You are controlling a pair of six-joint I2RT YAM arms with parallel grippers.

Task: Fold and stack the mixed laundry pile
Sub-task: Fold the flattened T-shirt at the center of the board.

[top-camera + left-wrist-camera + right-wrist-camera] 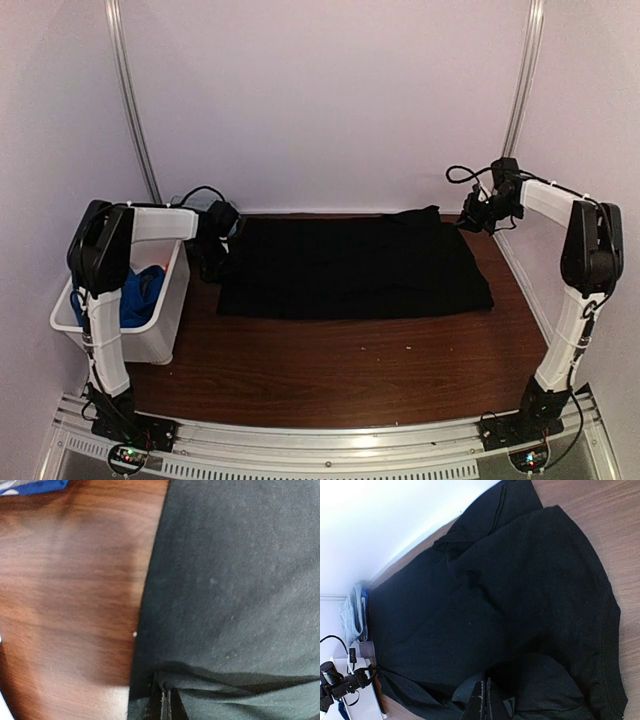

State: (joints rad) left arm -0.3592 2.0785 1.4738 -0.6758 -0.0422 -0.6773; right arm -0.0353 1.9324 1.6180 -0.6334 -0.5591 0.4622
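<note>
A large black cloth (355, 265) lies spread flat across the back of the wooden table. My left gripper (213, 248) is at the cloth's left edge. In the left wrist view its jaws (165, 703) are shut and pinch a fold of the black cloth (235, 580). My right gripper (478, 215) is at the cloth's back right corner. In the right wrist view it (484, 700) is shut on the black cloth (485, 595). Bright royal-blue fabric (138, 292) lies in the white bin. Light-blue denim pieces (353, 614) lie by the back wall left of the cloth.
The white plastic bin (165, 325) stands at the left edge of the table beside the left arm. Walls close the back and both sides. Bare wood (340, 370) runs between the cloth and the near rail.
</note>
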